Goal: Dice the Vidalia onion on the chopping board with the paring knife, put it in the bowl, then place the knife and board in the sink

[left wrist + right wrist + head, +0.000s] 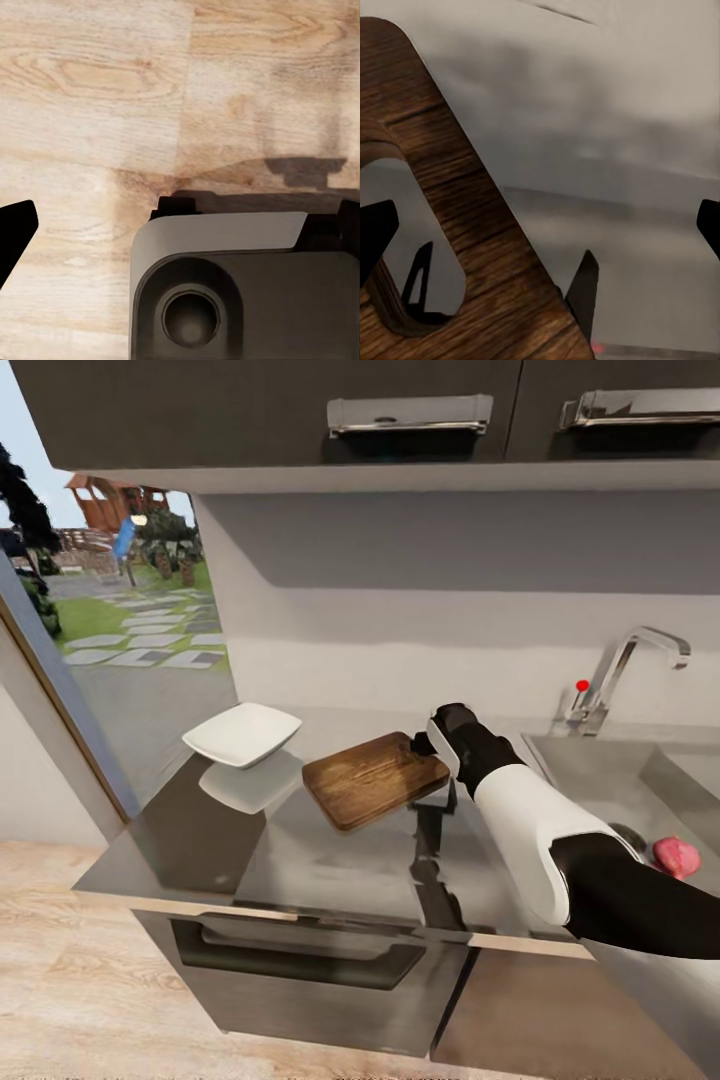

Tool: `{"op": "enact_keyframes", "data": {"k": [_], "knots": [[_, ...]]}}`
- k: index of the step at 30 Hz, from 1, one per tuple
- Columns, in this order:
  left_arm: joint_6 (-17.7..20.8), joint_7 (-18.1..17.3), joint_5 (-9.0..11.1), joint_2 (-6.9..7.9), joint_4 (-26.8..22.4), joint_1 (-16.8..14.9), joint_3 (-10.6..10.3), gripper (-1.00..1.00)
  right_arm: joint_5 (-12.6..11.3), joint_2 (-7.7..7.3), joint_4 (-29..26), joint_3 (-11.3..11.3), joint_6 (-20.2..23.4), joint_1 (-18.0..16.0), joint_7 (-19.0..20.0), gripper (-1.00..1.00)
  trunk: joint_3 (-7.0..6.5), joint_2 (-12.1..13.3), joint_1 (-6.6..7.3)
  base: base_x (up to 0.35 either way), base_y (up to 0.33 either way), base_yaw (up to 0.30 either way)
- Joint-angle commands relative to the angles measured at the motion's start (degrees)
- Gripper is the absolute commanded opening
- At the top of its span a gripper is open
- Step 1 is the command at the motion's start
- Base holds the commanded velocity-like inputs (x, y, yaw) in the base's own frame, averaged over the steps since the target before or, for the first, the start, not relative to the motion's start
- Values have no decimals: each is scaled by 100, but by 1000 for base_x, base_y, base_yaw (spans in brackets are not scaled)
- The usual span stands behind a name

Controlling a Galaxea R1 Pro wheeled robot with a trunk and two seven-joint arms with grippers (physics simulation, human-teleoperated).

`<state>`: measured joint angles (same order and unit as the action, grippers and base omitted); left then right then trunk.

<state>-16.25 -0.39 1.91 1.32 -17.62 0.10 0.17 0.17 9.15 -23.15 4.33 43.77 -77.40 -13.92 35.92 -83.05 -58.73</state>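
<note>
The chopping board is seen lying flat on the glossy grey surface, its handle end at the right gripper. In the right wrist view the board with its handle hole lies between the dark fingertips; whether the jaws are clamped on it cannot be told. The bowl is set on the surface just left of the board. The onion is seen in the sink, below the faucet. The left jaws' state cannot be told; wooden floor is seen beneath that wrist.
</note>
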Motion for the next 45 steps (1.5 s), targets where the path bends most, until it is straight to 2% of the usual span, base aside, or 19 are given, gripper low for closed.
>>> {"op": "enact_keyframes", "data": {"k": [1,16,35,36,45], "knots": [[-10,-4,20,0,-5,2,-1,100,0,-2,-5,31,35,-3,-14,100,14,-3,0,0,0,0],[-10,-2,20,0,-5,0,-3,100,-7,-1,38,27,35,-3,-14,100,145,-3,0,0,0,0],[-4,-4,20,0,-5,5,-3,100,0,-38,100,24,17,0,-23,100,155,-3,0,0,0,0],[-4,-4,20,0,-5,3,-3,100,0,-38,102,24,17,-1,-23,-100,155,-3,0,0,0,0],[-9,0,20,0,-5,5,-3,100,0,-42,168,24,11,3,-23,-100,155,-3,0,0,0,0]]}}
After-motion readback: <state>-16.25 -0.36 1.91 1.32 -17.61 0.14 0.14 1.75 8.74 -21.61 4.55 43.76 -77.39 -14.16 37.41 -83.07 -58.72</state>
